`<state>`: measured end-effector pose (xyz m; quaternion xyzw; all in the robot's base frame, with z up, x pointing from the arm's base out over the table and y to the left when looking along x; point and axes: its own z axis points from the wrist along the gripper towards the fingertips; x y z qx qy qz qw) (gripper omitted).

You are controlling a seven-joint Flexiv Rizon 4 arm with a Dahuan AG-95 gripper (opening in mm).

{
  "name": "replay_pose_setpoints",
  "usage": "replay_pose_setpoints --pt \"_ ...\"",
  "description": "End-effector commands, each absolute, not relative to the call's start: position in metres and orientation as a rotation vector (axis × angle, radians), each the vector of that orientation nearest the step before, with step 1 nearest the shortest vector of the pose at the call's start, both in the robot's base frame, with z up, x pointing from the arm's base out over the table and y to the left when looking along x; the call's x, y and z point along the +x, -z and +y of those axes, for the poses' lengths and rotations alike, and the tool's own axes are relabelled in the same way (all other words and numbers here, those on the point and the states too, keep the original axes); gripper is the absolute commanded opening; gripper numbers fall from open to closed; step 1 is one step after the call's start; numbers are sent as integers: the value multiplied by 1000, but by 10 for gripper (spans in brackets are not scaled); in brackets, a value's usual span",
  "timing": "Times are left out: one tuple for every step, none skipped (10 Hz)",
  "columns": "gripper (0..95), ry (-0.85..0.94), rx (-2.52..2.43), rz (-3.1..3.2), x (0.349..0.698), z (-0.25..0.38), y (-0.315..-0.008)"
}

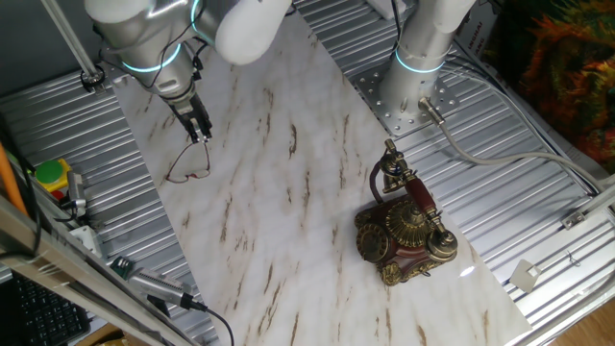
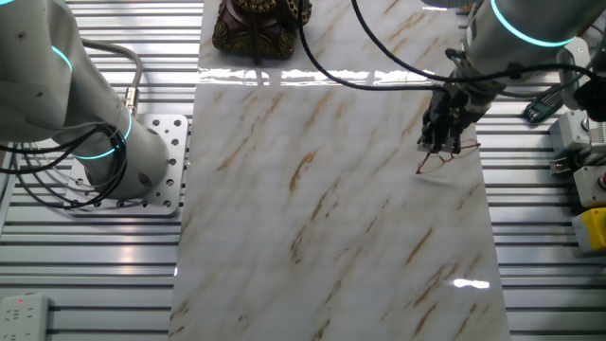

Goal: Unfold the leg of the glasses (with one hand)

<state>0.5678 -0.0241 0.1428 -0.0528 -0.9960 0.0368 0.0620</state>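
Note:
The glasses (image 1: 188,171) are thin dark reddish-brown wire spectacles. They hang from my gripper above the marble sheet near its left edge. In the other fixed view they show near the right edge (image 2: 440,158). My black two-finger gripper (image 1: 202,135) comes down from the silver-grey arm with the cyan ring. Its tips sit at the upper end of the glasses, where one thin leg runs up to them. The fingers stand close together and look shut on that leg. In the other fixed view the gripper (image 2: 439,144) covers part of the frame.
An ornate antique telephone (image 1: 402,226) stands on the marble at the right; it also shows in the other fixed view (image 2: 258,26). A second arm's base (image 1: 415,86) is bolted behind it. A yellow-green box (image 1: 50,178) and cables lie off the sheet at the left.

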Motion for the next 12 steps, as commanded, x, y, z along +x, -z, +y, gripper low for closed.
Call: replay_pose_setpoints --pt "0 -260 -93 -3002 568 -26 -142" --pt "0 -270 -97 -3002 568 -26 -142" --pt "0 -273 -106 -3004 568 -26 -142" --pt "0 -276 -114 -3009 568 -26 -142" --pt "0 -277 -116 -3014 568 -26 -142" --pt "0 -289 -110 -3015 568 -26 -142" --pt "0 -289 -108 -3019 568 -26 -142" --pt "0 -289 -106 -3021 569 -26 -142" --pt "0 -289 -104 -3021 572 -25 -143" --pt "0 -291 -104 -3021 576 -25 -143" --pt "0 -292 -104 -3025 581 -25 -143" --pt "0 -293 -104 -3028 585 -24 -144"
